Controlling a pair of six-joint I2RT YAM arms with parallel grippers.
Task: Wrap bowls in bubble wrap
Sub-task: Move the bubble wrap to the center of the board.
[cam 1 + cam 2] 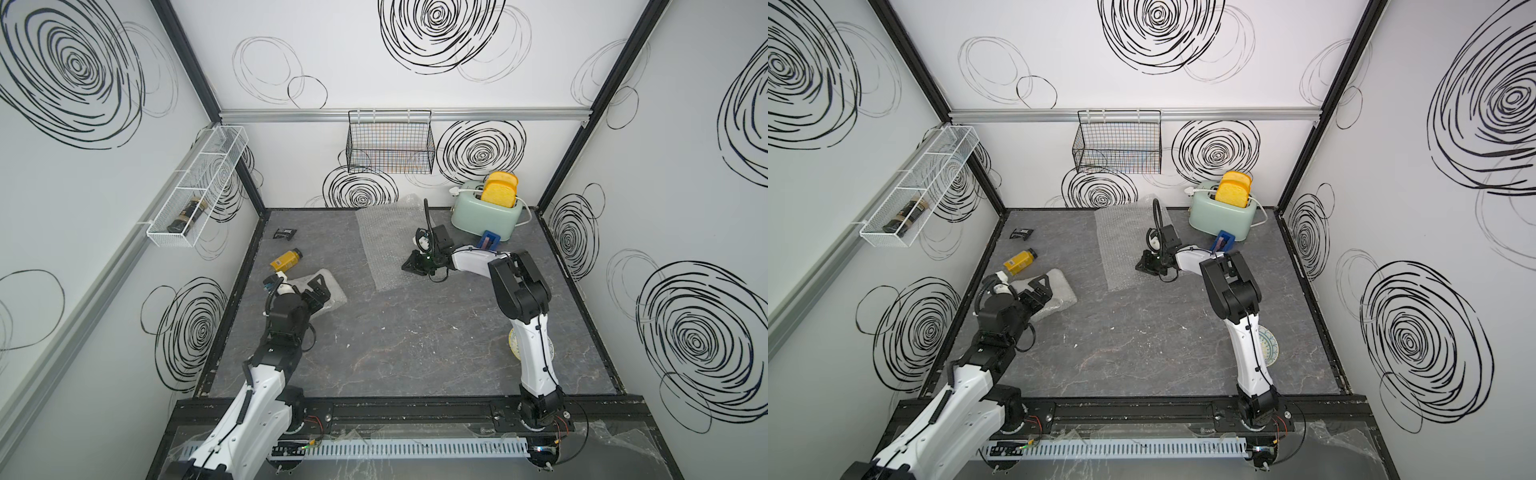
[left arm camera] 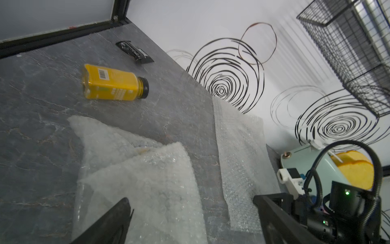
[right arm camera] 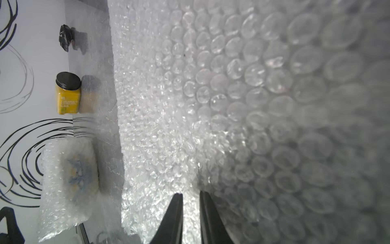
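Only the right wrist view shows a blue pattern through the wrapped bundle (image 3: 69,179) at the table (image 1: 415,353)'s left edge; both top views show the bare bowl (image 1: 1269,347) near its right edge. The left gripper (image 2: 191,200) hangs spread wide over the bundle. The right gripper (image 3: 191,195), low over the flat bubble wrap (image 1: 386,245) by the back edge, is nearly closed; whether it pinches the sheet is unclear.

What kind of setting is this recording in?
Likely a lab test booth mocked up as a kitchen: swirl-printed panel walls, a mint toaster, and a wire basket hung on the back rail.
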